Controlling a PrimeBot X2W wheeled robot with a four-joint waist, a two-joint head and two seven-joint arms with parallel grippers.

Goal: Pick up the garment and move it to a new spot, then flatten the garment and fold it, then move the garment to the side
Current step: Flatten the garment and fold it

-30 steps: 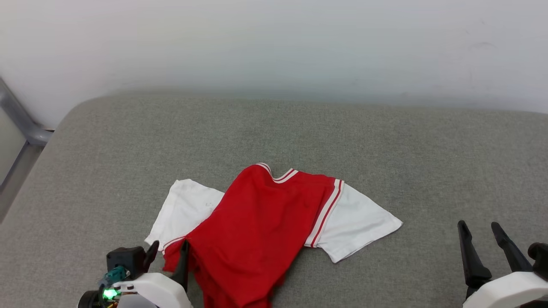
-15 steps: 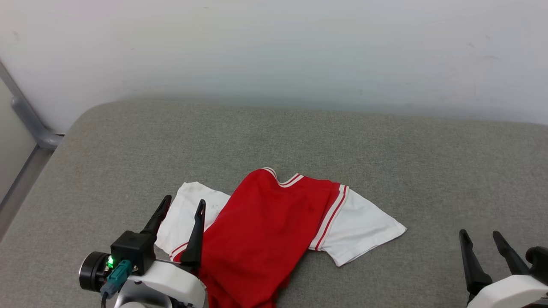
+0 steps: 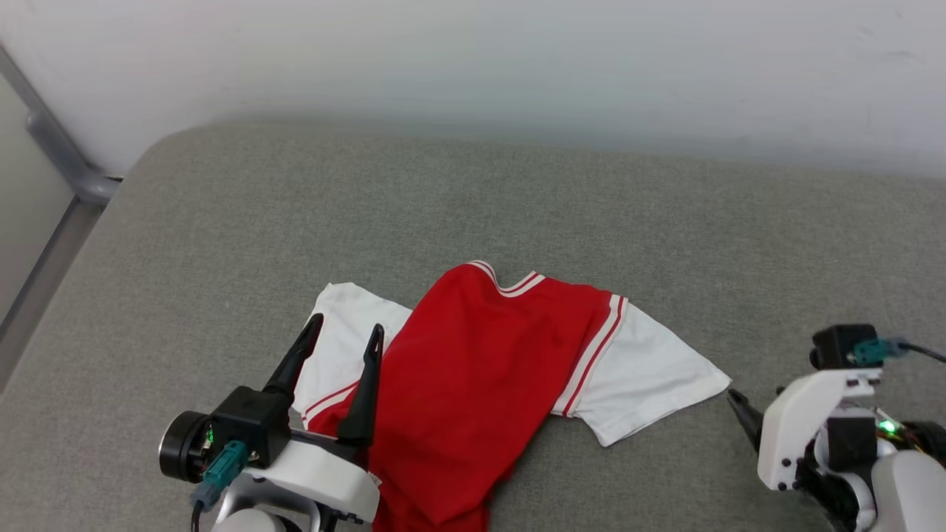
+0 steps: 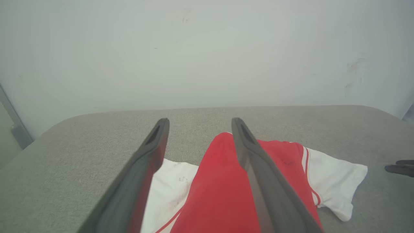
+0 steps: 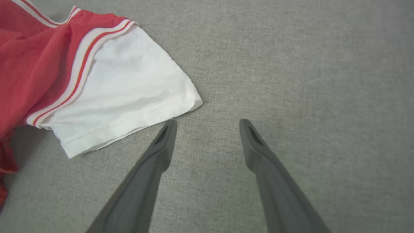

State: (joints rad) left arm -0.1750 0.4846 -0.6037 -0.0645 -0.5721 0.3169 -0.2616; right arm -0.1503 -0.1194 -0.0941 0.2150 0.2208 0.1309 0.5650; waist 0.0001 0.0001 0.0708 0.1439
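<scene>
Garment (image 3: 473, 369): lay rumpled on grey cushion (image 3: 222, 222), seemingly plain side up.
Left gripper (image 3: 347, 324): jaws apart, empty, over garment's left side.
Right gripper (image 5: 208, 123): jaws apart, empty, just right of garment.

Count: one garment (image 3: 473, 369), red, with two white sleeves: left sleeve (image 3: 336, 362), right sleeve (image 3: 650, 369). Two grippers: left gripper (image 3: 347, 324), right gripper (image 5: 208, 123); two dark fingers (image 4: 145, 168) each, four total. One grey padded surface (image 3: 517, 207). One metal rail (image 3: 52, 140), far left. One pale wall (image 3: 517, 59), far side.
</scene>
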